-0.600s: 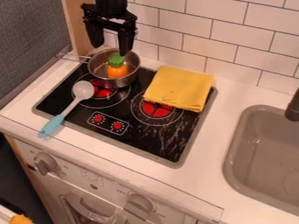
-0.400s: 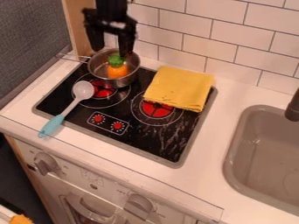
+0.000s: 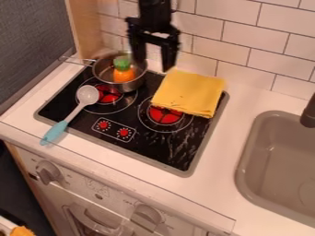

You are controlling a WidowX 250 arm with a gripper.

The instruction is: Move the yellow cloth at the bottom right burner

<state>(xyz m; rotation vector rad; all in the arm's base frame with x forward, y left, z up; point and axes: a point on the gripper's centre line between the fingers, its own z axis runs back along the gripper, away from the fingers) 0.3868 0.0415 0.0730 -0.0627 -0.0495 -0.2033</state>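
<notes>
The black gripper point(image 3: 154, 64) hangs open at the top centre, its two fingers pointing down with a gap between them and nothing held. It is above the back of the stove, between the pot and the cloth. The folded yellow cloth point(image 3: 189, 92) lies flat on the stove's back right part and partly covers the upper edge of the right burner point(image 3: 165, 116). Red shows in that burner's middle, just in front of the cloth.
A metal pot point(image 3: 130, 85) holding an orange and green toy point(image 3: 124, 73) stands at the stove's back left. A spoon with a blue handle point(image 3: 55, 132) lies across the left burner's edge. The grey sink point(image 3: 246, 159) is at the right, below a tiled wall point(image 3: 246, 41).
The gripper has moved to the right, from above the pot to between the pot and the cloth, and sits slightly lower. The cloth, pot and spoon have stayed where they were.
</notes>
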